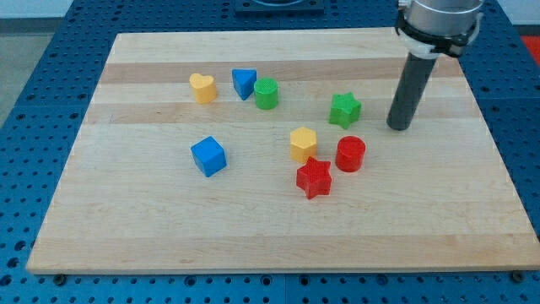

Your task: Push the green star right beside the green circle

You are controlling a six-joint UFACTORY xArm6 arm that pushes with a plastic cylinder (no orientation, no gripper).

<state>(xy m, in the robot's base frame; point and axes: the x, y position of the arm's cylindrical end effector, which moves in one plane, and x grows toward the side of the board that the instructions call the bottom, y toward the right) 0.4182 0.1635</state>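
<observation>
You will find my tip [399,127] just right of the green star [344,110], apart; green circle [266,93] well left. No fingers fitted.

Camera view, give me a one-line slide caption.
My tip rests right of the green star block, with the green circle block farther left on the wooden board.

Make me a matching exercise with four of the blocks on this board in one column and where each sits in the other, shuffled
Blocks:
1. green star
2. green circle
3. blue cube
4. yellow heart

Places:
A. touching the blue triangle's right side
B. farthest toward the view's left
C. just left of my tip
D. alone, left of the board's middle

Pairs: 1-C, 2-A, 3-D, 4-B
</observation>
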